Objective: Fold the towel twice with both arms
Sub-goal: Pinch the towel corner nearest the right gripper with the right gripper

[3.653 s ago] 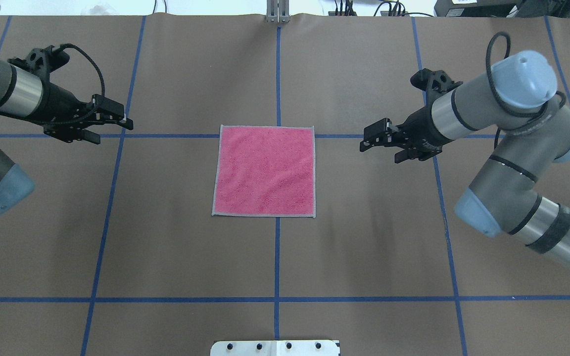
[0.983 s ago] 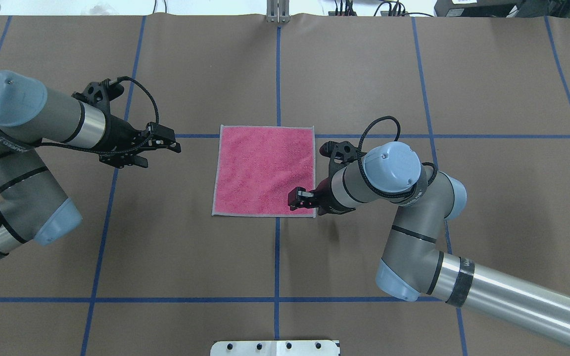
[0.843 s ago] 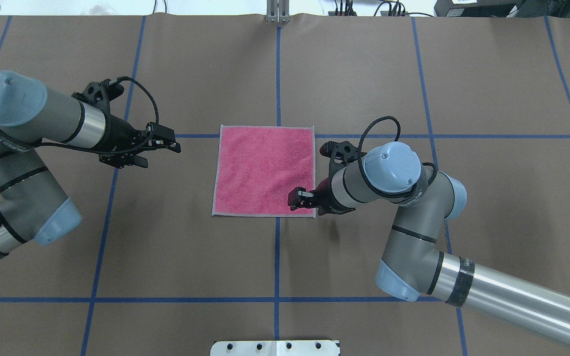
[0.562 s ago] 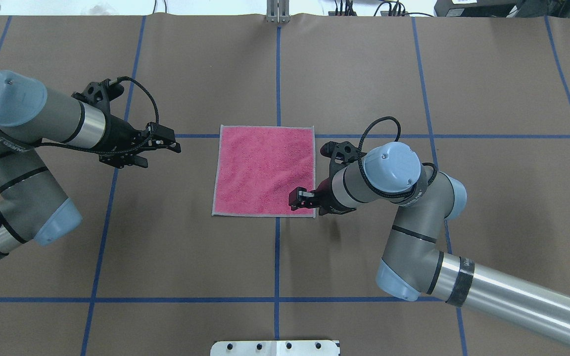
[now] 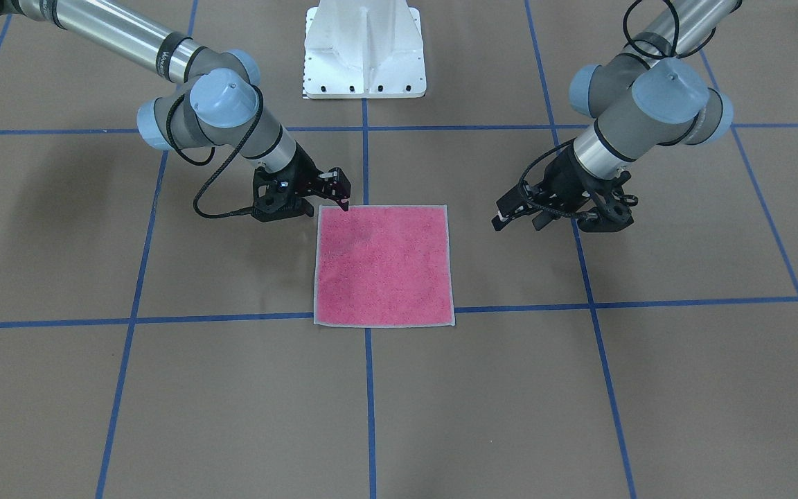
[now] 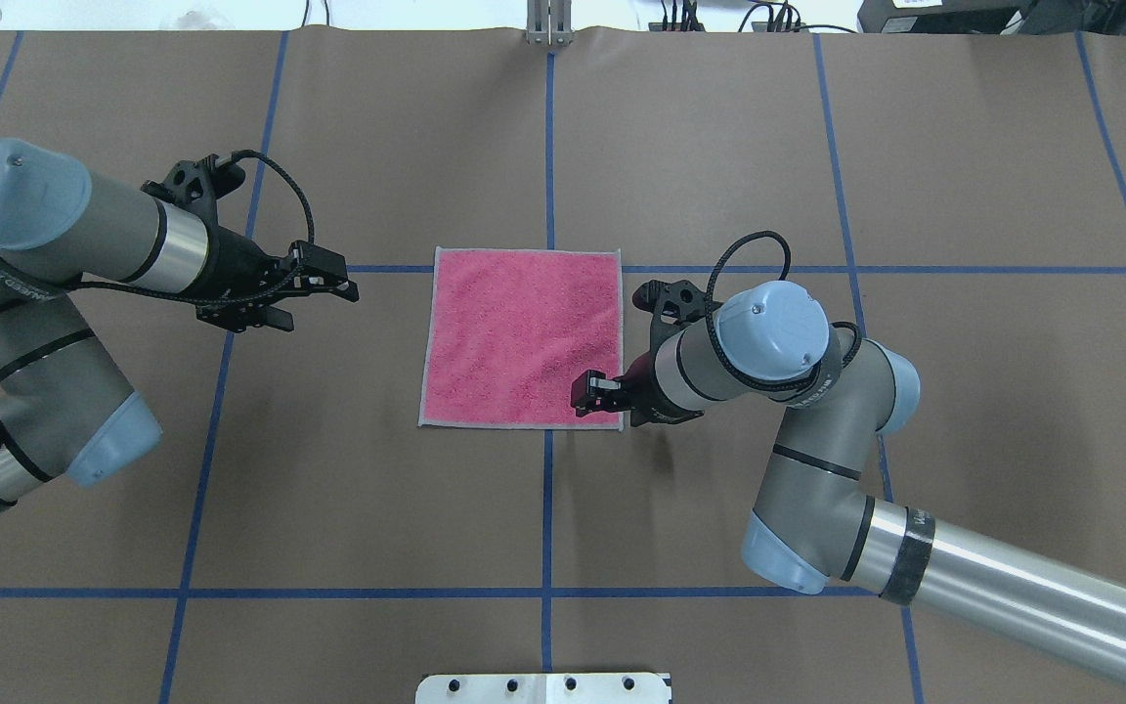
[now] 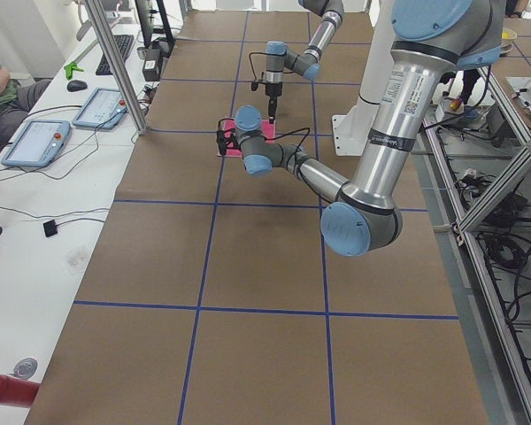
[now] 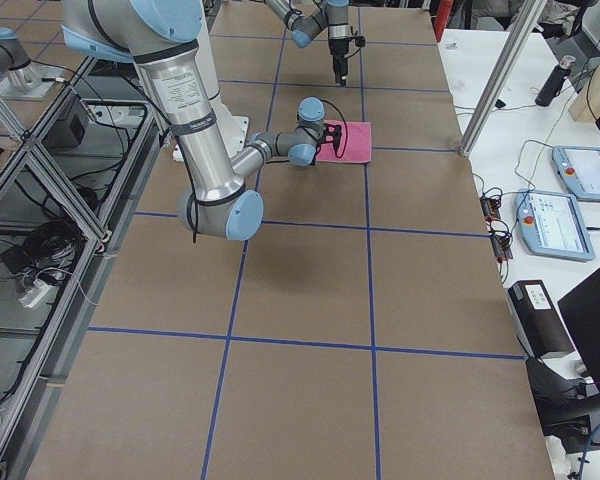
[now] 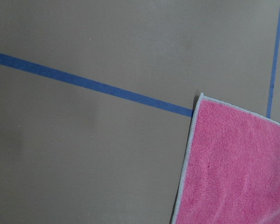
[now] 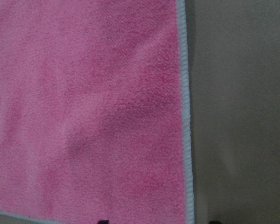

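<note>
The towel (image 6: 522, 337) lies flat on the brown table, pink face up, with a pale grey hem; it also shows in the front view (image 5: 384, 267). My right gripper (image 6: 590, 399) is down at the towel's near right corner. In the right wrist view its two fingertips stand apart on either side of the towel's hem (image 10: 185, 140), so it is open. In the front view the right gripper (image 5: 341, 199) is at the towel's top left corner. My left gripper (image 6: 326, 303) is open and empty, above the table well left of the towel, whose far left corner shows in the left wrist view (image 9: 238, 168).
Blue tape lines (image 6: 547, 147) divide the table into squares. The white pedestal base (image 5: 364, 48) stands at the robot's edge. A metal post (image 6: 548, 24) stands at the far edge. Tablets (image 7: 35, 142) and cables lie on the side table.
Since 3.7 s ago both arms have swung in toward the towel, and the right gripper came down to its near right corner. In the last second nothing has visibly moved.
</note>
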Robot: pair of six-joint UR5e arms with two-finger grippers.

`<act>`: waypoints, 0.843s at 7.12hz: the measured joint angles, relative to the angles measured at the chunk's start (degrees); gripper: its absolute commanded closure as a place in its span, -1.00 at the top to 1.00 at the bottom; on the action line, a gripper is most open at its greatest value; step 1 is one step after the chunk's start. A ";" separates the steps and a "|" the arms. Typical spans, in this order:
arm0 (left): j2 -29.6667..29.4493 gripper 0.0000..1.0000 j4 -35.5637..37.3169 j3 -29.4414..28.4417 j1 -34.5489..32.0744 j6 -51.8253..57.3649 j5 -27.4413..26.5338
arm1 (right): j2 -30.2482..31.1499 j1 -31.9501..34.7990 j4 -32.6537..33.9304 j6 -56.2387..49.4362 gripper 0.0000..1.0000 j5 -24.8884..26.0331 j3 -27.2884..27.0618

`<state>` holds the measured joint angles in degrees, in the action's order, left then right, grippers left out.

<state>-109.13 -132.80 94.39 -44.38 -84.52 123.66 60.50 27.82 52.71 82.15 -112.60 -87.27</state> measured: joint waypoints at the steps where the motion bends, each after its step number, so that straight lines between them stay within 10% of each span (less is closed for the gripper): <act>1: 0.03 1.00 0.00 0.03 0.00 0.03 0.00 | -0.12 0.04 -0.02 0.02 -0.26 -0.03 0.12; 6: 0.20 1.00 0.00 0.05 0.00 0.06 0.00 | -0.28 0.02 -0.14 -0.04 -0.79 -0.24 -0.16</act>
<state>-108.93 -132.80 94.44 -44.39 -84.46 123.66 60.22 27.84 52.57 82.11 -112.84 -87.44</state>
